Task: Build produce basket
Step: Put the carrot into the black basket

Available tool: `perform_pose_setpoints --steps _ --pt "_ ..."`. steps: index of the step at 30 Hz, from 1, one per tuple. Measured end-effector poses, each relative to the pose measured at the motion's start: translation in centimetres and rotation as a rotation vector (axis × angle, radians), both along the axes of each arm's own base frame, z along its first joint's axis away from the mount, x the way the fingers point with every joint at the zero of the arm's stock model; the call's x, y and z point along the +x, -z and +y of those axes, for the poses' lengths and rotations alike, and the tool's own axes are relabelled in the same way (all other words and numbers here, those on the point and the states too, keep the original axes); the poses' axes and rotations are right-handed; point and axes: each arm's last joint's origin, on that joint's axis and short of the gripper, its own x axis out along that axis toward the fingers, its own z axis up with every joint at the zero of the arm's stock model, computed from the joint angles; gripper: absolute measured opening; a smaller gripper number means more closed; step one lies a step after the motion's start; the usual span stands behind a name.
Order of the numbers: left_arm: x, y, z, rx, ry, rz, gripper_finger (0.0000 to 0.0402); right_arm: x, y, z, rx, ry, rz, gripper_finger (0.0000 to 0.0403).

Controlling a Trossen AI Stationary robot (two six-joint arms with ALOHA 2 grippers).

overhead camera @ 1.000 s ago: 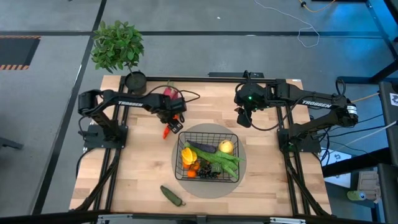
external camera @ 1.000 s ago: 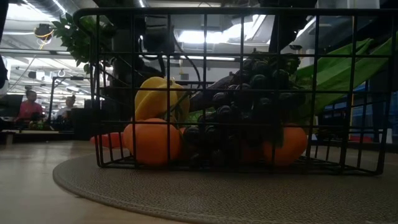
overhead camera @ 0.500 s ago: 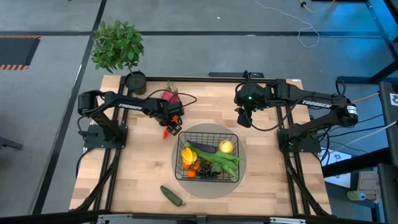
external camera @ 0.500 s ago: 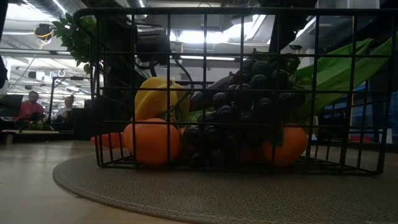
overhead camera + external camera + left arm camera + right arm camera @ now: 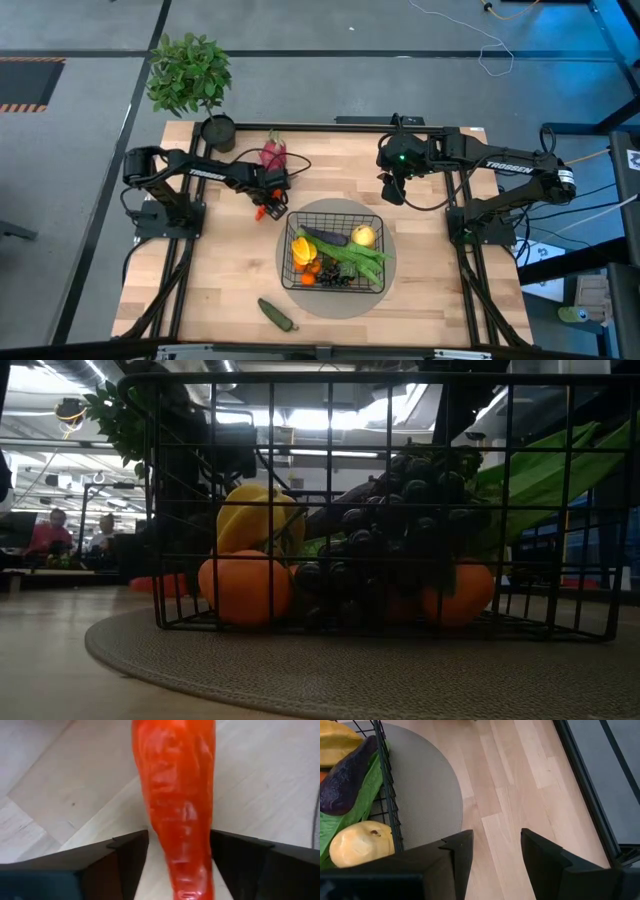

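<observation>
The left gripper (image 5: 266,205), fingers wide apart, has the red toy chili pepper between them, left of centre; the right gripper (image 5: 391,190) waits unclenched, upper right.

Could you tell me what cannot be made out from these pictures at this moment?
- Left wrist view: the chili pepper runs out of the picture at both ends; whether the fingers touch it is unclear.
- High view: the left gripper covers most of the chili pepper.
- Low view: the basket wires and grapes hide the produce behind.
- High view: the cucumber is too small for detail.
</observation>
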Motion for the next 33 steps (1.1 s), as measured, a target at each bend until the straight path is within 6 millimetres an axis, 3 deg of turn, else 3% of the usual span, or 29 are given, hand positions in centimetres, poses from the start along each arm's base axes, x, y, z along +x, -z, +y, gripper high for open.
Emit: perform_pose_setpoints --steps 8,14,22,28,33 --pt "0.9 -0.8 0.0 0.05 0.046 -0.009 0.0049 0.0 0.0 0.0 0.0 0.0 0.0 0.0155" --pt "2.7 -3.9 0.7 0.133 0.073 -0.029 0.0049 0.0 0.0 0.0 0.0 0.0 0.0 0.0155" --pt "5.7 -10.9 0.2 0.243 0.192 -0.095 0.0048 0.0 0.0 0.0 0.0 0.0 0.0 0.0155" --pt "8.1 -15.7 -3.0 0.221 0.423 -0.307 0.0048 0.0 0.0 0.0 0.0 0.015 -0.002 0.0155" --pt "8.7 -18.4 -6.8 0.178 0.586 -0.414 0.0048 -0.2 -0.1 -0.6 -0.128 0.207 -0.004 0.0155"
